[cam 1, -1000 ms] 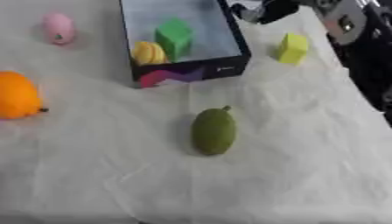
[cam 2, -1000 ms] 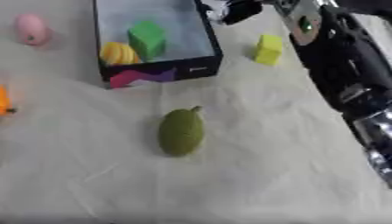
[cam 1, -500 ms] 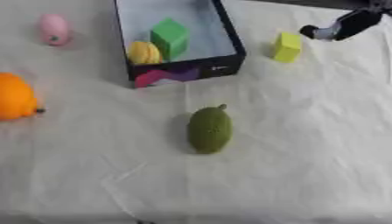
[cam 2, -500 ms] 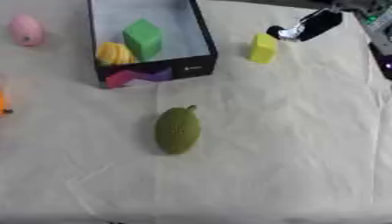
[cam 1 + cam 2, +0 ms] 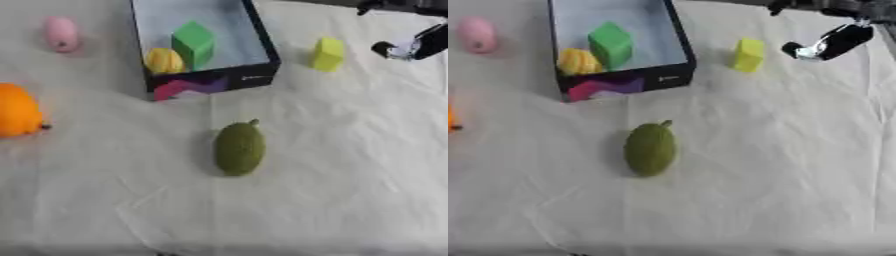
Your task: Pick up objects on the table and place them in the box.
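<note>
The black box point(image 5: 263, 48) stands at the top centre, with a green block point(image 5: 194, 42) and a yellow ridged piece point(image 5: 163, 60) inside it. Right of the box, a yellow block point(image 5: 749, 54) lies on the cloth. In the middle lies a green bumpy fruit point(image 5: 239, 149). An orange fruit point(image 5: 17, 111) is at the left edge and a pink object point(image 5: 61, 33) at the upper left. My right hand point(image 5: 826, 43) hangs at the upper right, just right of the yellow block, with a finger stretched out and nothing in it. My left hand does not show.
A white wrinkled cloth point(image 5: 332, 190) covers the table. The box's front wall carries a pink and purple print point(image 5: 188, 87). The fruit lies well apart from the other things.
My right hand has drawn back from the box's far right corner to the right and now hangs beyond the yellow block. The things on the cloth keep their places.
</note>
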`<action>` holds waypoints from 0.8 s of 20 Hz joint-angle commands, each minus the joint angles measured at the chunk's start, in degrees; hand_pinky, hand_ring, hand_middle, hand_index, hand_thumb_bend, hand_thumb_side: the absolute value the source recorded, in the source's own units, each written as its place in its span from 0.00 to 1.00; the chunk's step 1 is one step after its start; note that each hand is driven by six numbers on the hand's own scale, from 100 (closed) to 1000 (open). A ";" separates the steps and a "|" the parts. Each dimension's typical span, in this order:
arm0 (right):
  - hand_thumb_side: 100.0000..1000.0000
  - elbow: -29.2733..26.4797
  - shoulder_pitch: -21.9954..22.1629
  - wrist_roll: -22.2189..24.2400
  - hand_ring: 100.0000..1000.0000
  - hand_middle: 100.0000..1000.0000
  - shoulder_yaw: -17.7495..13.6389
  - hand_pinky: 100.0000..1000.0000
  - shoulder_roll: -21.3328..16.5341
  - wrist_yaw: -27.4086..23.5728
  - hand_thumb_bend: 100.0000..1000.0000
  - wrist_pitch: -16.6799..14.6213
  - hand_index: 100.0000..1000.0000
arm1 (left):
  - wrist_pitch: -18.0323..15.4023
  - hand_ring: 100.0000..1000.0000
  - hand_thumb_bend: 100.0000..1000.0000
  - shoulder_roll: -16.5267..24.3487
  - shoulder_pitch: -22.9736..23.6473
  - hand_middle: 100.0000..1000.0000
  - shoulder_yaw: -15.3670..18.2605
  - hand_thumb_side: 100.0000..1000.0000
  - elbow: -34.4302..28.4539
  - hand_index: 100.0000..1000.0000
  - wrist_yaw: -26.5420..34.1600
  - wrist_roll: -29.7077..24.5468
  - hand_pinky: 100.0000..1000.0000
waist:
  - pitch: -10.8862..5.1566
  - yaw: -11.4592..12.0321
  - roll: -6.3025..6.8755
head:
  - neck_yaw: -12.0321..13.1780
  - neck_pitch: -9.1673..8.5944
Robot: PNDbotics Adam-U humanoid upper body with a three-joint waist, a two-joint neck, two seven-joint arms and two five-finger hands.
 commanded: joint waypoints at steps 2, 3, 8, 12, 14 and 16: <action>0.29 1.80 -1.47 3.67 0.93 0.84 -1.38 0.90 -2.56 -1.62 0.10 -1.47 0.97 | -0.17 0.74 0.08 0.91 -0.57 0.61 0.37 0.91 -0.93 0.67 -0.19 0.09 0.95 | -0.58 0.28 0.93 | -0.94 -1.72; 0.26 2.16 -1.60 3.86 0.93 0.84 -1.56 0.90 -2.56 -2.00 0.08 -1.38 0.97 | -0.17 0.74 0.08 0.89 -0.66 0.61 0.36 0.91 -0.96 0.67 -0.22 0.10 0.95 | -0.37 0.40 0.91 | -1.08 -2.07; 0.21 3.84 -2.60 5.08 0.94 0.83 -2.15 0.91 -2.51 -3.56 0.07 -0.69 0.97 | -0.14 0.74 0.08 0.79 -1.15 0.62 0.25 0.91 -1.13 0.67 -0.38 0.03 0.96 | 0.67 1.25 0.84 | -1.31 -3.25; 0.20 4.96 -3.38 5.96 0.94 0.83 -2.34 0.91 -2.35 -3.93 0.07 -0.23 0.97 | -0.08 0.74 0.08 0.65 -1.39 0.62 0.16 0.92 -1.20 0.67 -0.46 -0.07 0.96 | 1.39 1.94 0.84 | -1.39 -3.79; 0.19 5.80 -3.66 6.27 0.94 0.83 -2.61 0.91 -2.13 -3.74 0.06 0.10 0.97 | -0.08 0.74 0.08 0.62 -1.55 0.62 0.15 0.92 -1.26 0.67 -0.51 -0.10 0.96 | 1.73 2.23 0.84 | -1.49 -4.10; 0.18 6.95 -4.13 6.48 0.94 0.83 -2.88 0.91 -1.56 -3.20 0.05 0.46 0.97 | -0.08 0.74 0.08 0.55 -1.66 0.62 0.16 0.92 -1.30 0.67 -0.52 -0.10 0.96 | 2.02 2.50 0.90 | -1.64 -4.49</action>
